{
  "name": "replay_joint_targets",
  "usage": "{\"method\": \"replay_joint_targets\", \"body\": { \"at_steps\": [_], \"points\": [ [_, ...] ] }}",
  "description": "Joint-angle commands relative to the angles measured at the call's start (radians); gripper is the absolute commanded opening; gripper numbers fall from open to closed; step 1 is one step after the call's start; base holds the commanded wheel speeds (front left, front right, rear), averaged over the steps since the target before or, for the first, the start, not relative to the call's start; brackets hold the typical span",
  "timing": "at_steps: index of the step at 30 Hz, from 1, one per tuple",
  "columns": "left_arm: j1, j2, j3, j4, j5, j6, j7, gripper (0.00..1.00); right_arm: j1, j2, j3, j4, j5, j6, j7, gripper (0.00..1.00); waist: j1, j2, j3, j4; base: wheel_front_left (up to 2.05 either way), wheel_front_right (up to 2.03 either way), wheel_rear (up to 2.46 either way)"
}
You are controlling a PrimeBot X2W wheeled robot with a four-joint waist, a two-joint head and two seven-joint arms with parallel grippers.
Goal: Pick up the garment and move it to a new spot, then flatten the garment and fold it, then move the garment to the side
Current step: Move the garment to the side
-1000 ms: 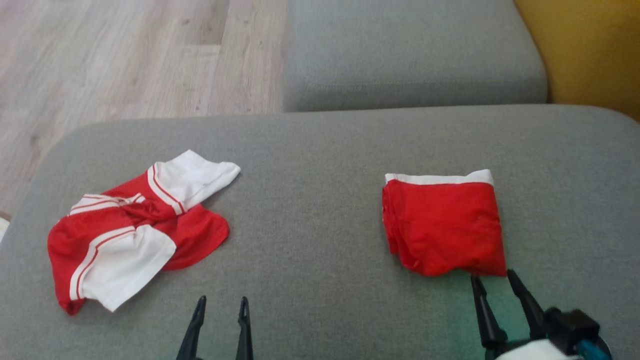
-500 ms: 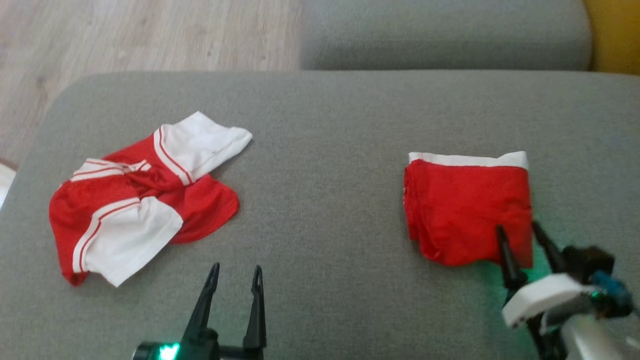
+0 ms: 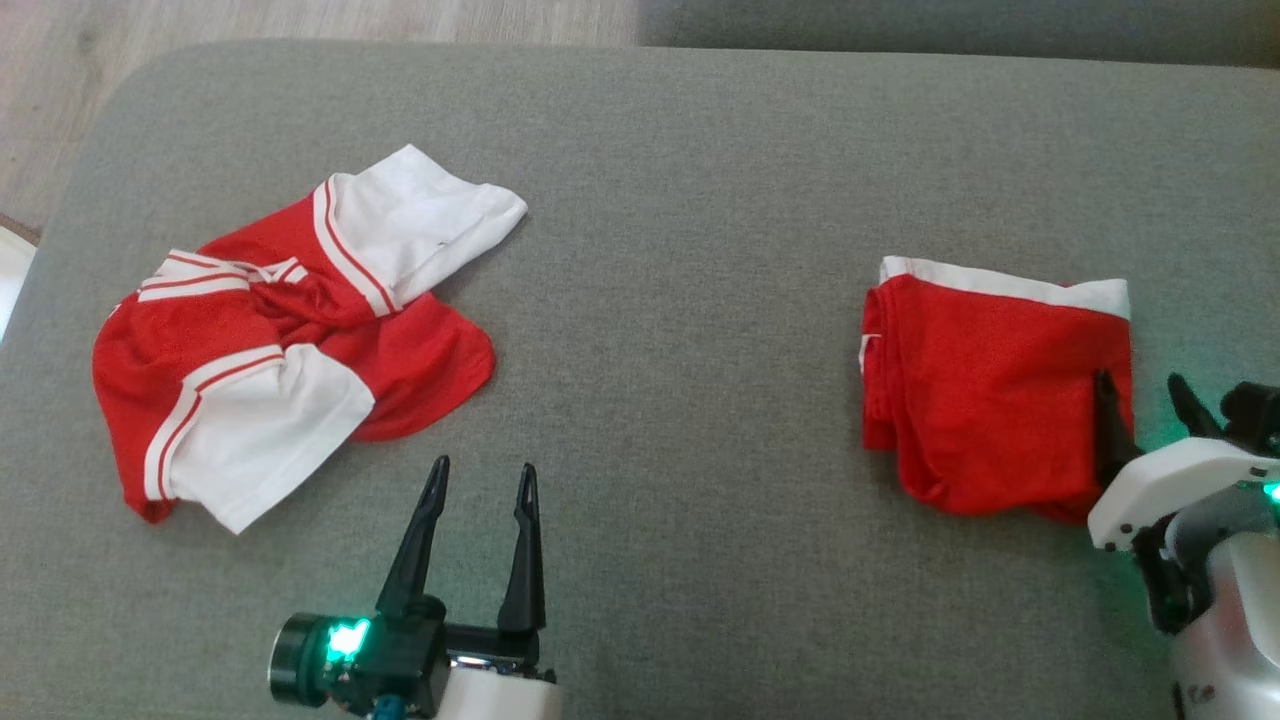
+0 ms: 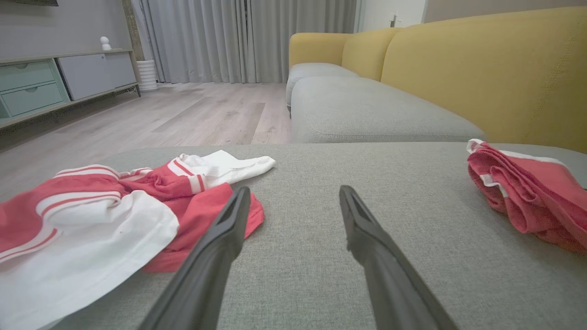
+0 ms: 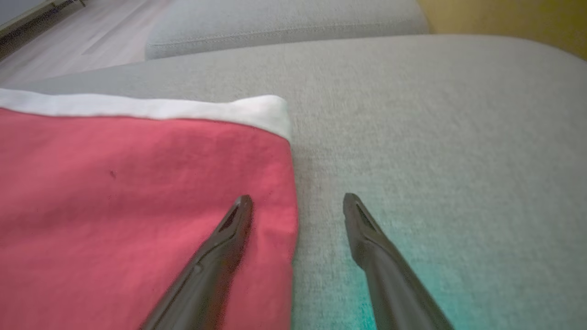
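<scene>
A crumpled red and white garment [image 3: 270, 340] lies on the left of the grey seat cushion [image 3: 680, 250]; the left wrist view has it [image 4: 91, 220] at lower left. A folded red garment with a white band [image 3: 990, 390] lies on the right, seen also in the left wrist view [image 4: 527, 192]. My left gripper [image 3: 483, 466] is open and empty, just right of and nearer than the crumpled garment; its fingers [image 4: 294, 189] frame bare cushion. My right gripper [image 3: 1138, 380] is open at the folded garment's [image 5: 128, 206] right edge [image 5: 297, 197], one finger over the red cloth, the other over the cushion.
Wooden floor [image 3: 200, 20] lies beyond the cushion's far left corner. A second grey seat cushion [image 4: 357, 105] and a yellow sofa back [image 4: 481, 68] stand behind and to the right. A low cabinet [image 4: 46, 82] stands far off by the wall.
The head camera has tipped down, so the whole picture slid. Both arms have reached forward; my right gripper has gone from just short of the folded garment to straddling its right edge.
</scene>
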Motion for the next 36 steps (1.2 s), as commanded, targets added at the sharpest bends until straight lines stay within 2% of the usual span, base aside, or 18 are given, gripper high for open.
{"method": "replay_joint_targets", "body": {
  "at_steps": [1,6,7,9,10,17,27,36],
  "points": [
    [-0.031,-0.003,0.024,-0.029,-0.011,0.007,-0.005,1.00,-0.016,-0.007,0.008,-0.018,0.005,-0.001,0.011,1.00,-0.0002,0.0000,0.005,0.002,0.00,0.00,0.00],
    [-0.039,-0.003,0.027,-0.030,-0.014,0.014,-0.005,1.00,0.013,0.041,0.023,-0.040,0.074,-0.001,0.081,1.00,-0.0002,0.0000,0.015,-0.007,0.00,0.00,0.00],
    [-0.040,-0.003,0.027,-0.030,-0.014,0.014,-0.005,1.00,0.020,0.046,0.031,-0.049,0.090,-0.001,0.092,0.93,-0.0002,0.0000,0.017,-0.010,0.00,0.00,0.00],
    [-0.043,-0.003,0.026,-0.029,-0.014,0.012,-0.005,1.00,0.032,0.050,0.055,-0.070,0.116,-0.001,0.107,0.27,-0.0002,0.0000,0.020,-0.017,0.00,0.00,0.00],
    [-0.045,-0.003,0.026,-0.028,-0.014,0.012,-0.005,1.00,0.035,0.048,0.063,-0.080,0.126,-0.001,0.112,0.00,-0.0002,0.0000,0.021,-0.021,0.00,0.00,0.00],
    [-0.068,-0.003,0.033,-0.038,-0.006,0.011,-0.005,1.00,0.007,-0.053,0.070,-0.156,0.095,-0.001,0.120,0.00,-0.0002,0.0000,0.060,-0.073,0.00,0.00,0.00],
    [-0.148,-0.003,0.043,-0.044,0.027,-0.013,-0.005,1.00,-0.092,-0.300,0.036,-0.211,0.077,-0.001,0.173,0.00,-0.0002,0.0000,0.195,-0.142,0.00,0.00,0.00],
    [-0.244,-0.003,0.048,-0.057,0.041,-0.024,-0.005,1.00,-0.148,-0.419,-0.052,-0.255,0.030,-0.001,0.199,0.00,-0.0002,0.0000,0.299,-0.167,0.00,0.00,0.00]
  ]
}}
